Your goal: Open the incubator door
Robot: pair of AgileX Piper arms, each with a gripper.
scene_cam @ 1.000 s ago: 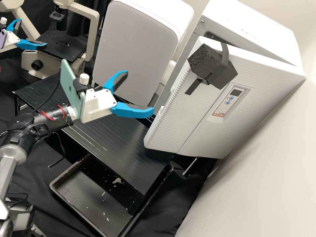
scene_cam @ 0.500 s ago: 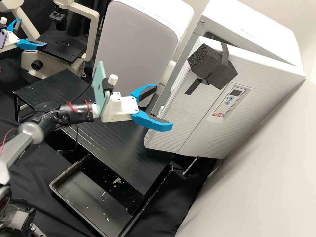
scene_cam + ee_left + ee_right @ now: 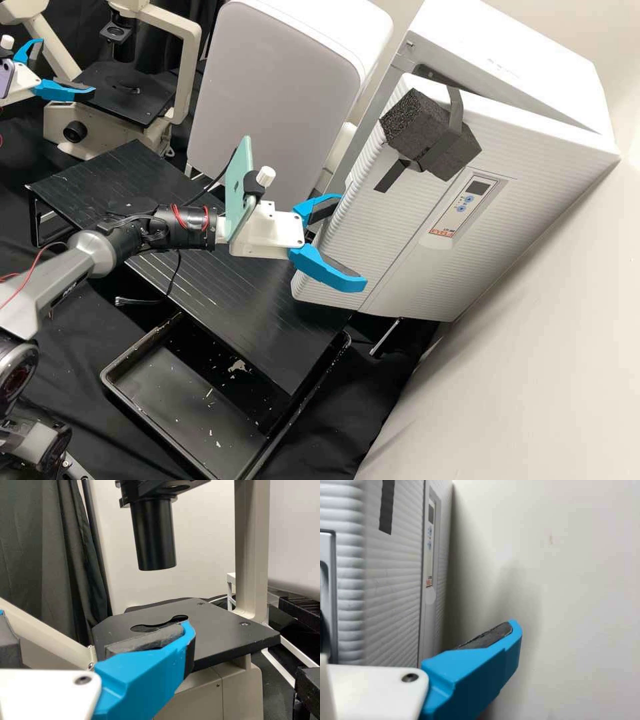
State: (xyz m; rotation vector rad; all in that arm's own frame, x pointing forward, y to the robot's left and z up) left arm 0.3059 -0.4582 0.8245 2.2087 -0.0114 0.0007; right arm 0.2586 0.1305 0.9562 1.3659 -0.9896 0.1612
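The right hand (image 3: 353,241), spread and gripping nothing, is by the free side of the incubator door (image 3: 393,233), presumably to catch its edge; the door looks ajar already. Its strapped-on foam block (image 3: 419,132) may serve as a handle. The left hand (image 3: 67,67), empty and parted, waits near the microscope (image 3: 133,103).

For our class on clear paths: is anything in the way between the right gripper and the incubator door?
Nothing visible stands between them: in the high view the right gripper, jaws open, is by the incubator door, and the dark foam block strapped to it sits higher.
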